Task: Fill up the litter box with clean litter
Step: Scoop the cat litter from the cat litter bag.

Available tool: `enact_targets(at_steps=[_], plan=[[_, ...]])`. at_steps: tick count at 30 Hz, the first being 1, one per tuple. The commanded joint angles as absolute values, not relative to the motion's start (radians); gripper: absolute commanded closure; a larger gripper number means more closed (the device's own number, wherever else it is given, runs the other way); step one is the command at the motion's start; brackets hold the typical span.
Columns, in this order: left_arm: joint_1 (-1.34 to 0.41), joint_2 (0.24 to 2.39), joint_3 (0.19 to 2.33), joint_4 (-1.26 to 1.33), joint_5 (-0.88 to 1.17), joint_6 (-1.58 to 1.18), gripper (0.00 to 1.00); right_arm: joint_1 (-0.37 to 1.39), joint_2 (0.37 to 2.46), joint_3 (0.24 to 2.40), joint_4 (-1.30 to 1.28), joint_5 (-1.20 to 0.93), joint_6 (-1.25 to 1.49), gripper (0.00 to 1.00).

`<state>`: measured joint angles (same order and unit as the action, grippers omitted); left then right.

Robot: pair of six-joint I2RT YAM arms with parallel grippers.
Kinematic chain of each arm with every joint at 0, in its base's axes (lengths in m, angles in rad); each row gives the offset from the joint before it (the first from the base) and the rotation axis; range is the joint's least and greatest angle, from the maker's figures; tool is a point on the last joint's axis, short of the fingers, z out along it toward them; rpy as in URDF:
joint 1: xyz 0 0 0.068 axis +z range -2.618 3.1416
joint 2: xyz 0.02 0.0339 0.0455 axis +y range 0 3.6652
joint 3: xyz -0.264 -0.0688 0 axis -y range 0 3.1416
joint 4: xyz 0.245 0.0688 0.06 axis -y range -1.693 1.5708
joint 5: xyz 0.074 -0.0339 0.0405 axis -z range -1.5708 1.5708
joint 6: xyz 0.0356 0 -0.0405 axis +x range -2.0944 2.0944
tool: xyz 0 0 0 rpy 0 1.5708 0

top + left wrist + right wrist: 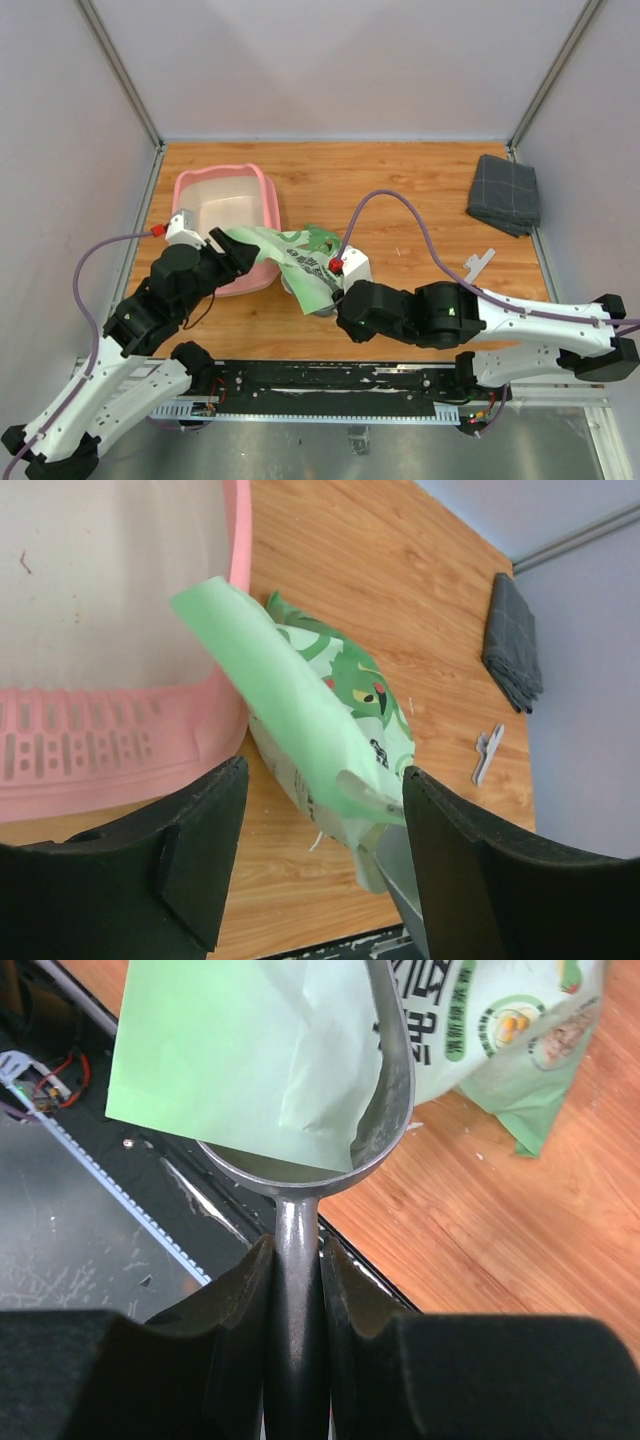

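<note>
gripping the handle of the grey scoop (388, 1100), the right gripper (297, 1260) was clenched, with the scoop's bowl tucked under the flap of the green bag (250, 1050). the left gripper (322, 780) was released, its fingers wide apart on either side of that bag. the pink litter box (100, 750) sat on the table's (400, 190) far left, just beside the bag. whether any clean litter lay in the scoop could not be told.

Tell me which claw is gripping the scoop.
The right claw, shut on the handle of the grey metal scoop; the left claw stands open around the green bag.
</note>
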<state>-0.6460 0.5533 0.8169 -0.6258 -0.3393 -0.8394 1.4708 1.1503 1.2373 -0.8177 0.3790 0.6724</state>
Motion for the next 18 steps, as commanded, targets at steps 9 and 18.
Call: enact_targets(at_steps=[9, 18], plan=[[-0.646, 0.613, 0.785, -0.503, -0.365, -0.873, 0.35, 1.478, 1.304, 1.422, -1.054, 0.595, 0.687, 0.99], [-0.533, 0.661, 0.759, -0.41, -0.29, -0.839, 0.36, 1.479, 1.439, 1.54, -1.155, 0.569, 0.638, 0.99]])
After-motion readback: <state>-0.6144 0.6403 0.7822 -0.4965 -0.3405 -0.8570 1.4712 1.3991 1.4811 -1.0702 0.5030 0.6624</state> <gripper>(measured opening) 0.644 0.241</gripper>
